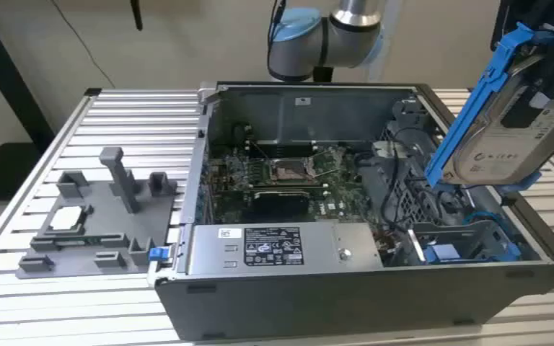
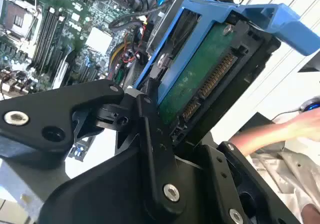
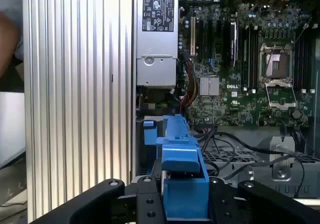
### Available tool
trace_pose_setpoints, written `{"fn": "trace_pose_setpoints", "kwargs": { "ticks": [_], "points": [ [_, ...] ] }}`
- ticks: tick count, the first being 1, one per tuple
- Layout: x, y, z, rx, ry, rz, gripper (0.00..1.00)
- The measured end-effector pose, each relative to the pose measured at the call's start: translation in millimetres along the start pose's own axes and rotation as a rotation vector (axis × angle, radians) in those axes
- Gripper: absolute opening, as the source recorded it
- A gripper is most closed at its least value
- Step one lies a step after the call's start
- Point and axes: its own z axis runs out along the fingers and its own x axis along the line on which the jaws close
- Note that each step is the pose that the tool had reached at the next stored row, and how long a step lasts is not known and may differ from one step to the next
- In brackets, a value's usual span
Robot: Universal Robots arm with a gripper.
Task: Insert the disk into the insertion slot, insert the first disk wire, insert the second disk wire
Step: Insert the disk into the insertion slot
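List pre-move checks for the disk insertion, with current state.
1. Grip on disk: ok, gripper clamps its blue carrier.
2. Disk in insertion slot: not ok, held tilted above the case.
3. Slot free of cables: cannot tell, black ones run beside it.
4. Wires in disk connector: not ok, pins bare.
5. Person clear: not ok, a hand shows past the disk in the second wrist view.

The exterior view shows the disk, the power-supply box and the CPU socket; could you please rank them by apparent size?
1. The disk, though raised and perhaps nearer the camera.
2. The power-supply box.
3. The CPU socket.
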Motion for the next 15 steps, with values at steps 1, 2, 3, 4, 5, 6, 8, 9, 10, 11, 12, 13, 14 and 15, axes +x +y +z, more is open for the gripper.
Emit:
{"fn": "trace_pose_setpoints", "kwargs": {
  "ticks": [1, 2, 3, 4, 5, 6, 8, 9, 10, 11, 12, 13, 14, 15],
  "points": [
    [0.0, 0.0, 0.0, 0.0, -0.0001, 0.0, 0.0],
    [0.0, 0.0, 0.0, 0.0, 0.0, 0.0, 0.0],
    [-0.2, 0.0, 0.0, 0.0, -0.0001, 0.0, 0.0],
    [-0.2, 0.0, 0.0, 0.0, 0.0, 0.0, 0.0],
    [-0.2, 0.0, 0.0, 0.0, 0.0, 0.0, 0.0],
    [-0.2, 0.0, 0.0, 0.0, 0.0, 0.0, 0.0],
    [-0.2, 0.0, 0.0, 0.0, 0.0, 0.0, 0.0],
    [-0.2, 0.0, 0.3, 0.0, -0.0001, 0.0, 0.0],
    [-0.2, 0.0, 0.5, 0.0, -0.0001, 0.0, 0.0],
    [-0.1, 0.0, 0.8, 0.0, 0.0002, 0.0, 0.0],
    [0.0, -0.2, 1.2, 0.0, 0.0002, 0.0, 0.0],
    [0.2, -0.3, 2.0, 0.0, 0.0, 0.0, 0.0],
    [0.4, -0.4, 2.8, 0.0, 0.0001, 0.0, 0.0],
    [0.7, -0.7, 3.9, 0.0, 0.0, 0.0, 0.0]
  ]
}}
